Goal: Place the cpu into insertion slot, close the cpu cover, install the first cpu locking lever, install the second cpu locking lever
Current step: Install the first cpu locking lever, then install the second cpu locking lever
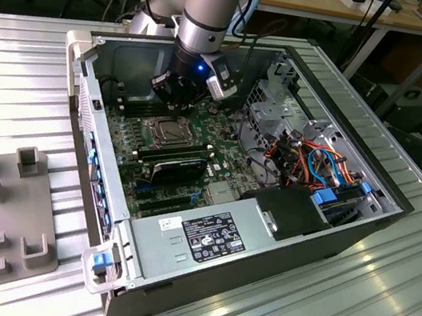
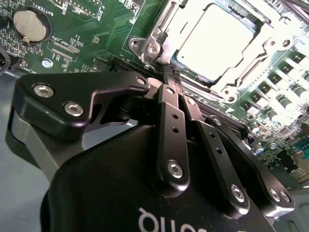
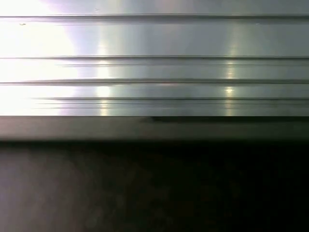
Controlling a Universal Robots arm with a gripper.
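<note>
Gripper (image 2: 174,79) fingers pressed together, seemingly empty, hangs low over the computer's green board just beside the slot (image 2: 159,29), where the chip (image 2: 215,41) already sits under what looks like the closed cover (image 2: 270,41), directly ahead of the fingertips.

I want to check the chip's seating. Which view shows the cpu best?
The second wrist view: the cpu sits close up, its silvery top framed by the cpu cover. In the exterior view it is a small square.
</note>
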